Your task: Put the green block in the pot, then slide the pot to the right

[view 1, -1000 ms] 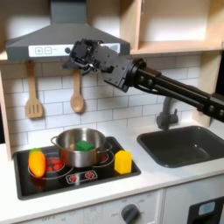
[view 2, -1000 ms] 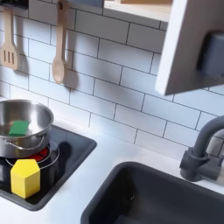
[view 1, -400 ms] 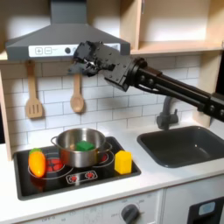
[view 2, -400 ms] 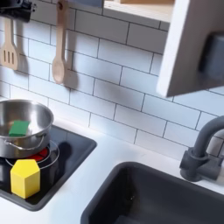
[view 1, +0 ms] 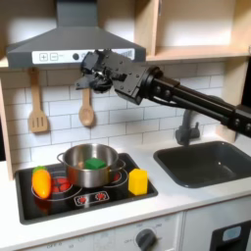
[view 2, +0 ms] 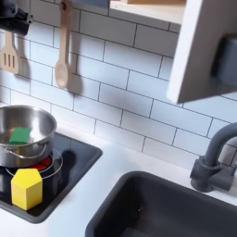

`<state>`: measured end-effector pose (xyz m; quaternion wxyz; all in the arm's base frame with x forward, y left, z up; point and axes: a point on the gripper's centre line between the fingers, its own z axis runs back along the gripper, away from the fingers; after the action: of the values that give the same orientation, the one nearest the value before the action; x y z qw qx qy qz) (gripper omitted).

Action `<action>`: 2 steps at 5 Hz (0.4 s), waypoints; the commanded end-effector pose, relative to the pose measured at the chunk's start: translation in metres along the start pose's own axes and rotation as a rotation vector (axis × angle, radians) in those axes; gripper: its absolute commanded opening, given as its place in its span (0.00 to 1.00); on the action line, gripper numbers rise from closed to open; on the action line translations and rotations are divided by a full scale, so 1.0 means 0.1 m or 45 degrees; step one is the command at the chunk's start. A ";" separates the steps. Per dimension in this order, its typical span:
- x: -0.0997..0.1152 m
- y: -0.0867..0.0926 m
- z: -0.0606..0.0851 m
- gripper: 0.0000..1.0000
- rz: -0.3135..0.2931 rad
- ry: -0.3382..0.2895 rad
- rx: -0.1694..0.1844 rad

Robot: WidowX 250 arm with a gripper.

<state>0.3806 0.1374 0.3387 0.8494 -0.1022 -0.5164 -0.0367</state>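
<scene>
The silver pot stands on the black stove, and the green block lies inside it. In the second exterior view the pot sits at the left edge with the green block on its bottom. My gripper hangs high above the pot, just under the range hood, on the black arm that reaches in from the first exterior view's right. Its fingers are closed and hold nothing. A dark part of the gripper pokes into the second exterior view's top left corner.
A yellow block stands on the stove right of the pot, and an orange-yellow toy vegetable lies to its left. A spatula and wooden spoon hang on the tiled wall. Sink and faucet are at the right.
The gripper has dipped slightly lower above the pot and now shows at the second exterior view's top left. Pot and blocks have not moved.
</scene>
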 end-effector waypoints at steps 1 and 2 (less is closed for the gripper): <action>0.15 -0.05 0.10 0.00 0.024 -0.080 -0.042; 0.23 -0.04 0.12 0.00 0.044 -0.130 -0.044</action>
<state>0.3783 0.1380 0.3649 0.8210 -0.1253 -0.5564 -0.0246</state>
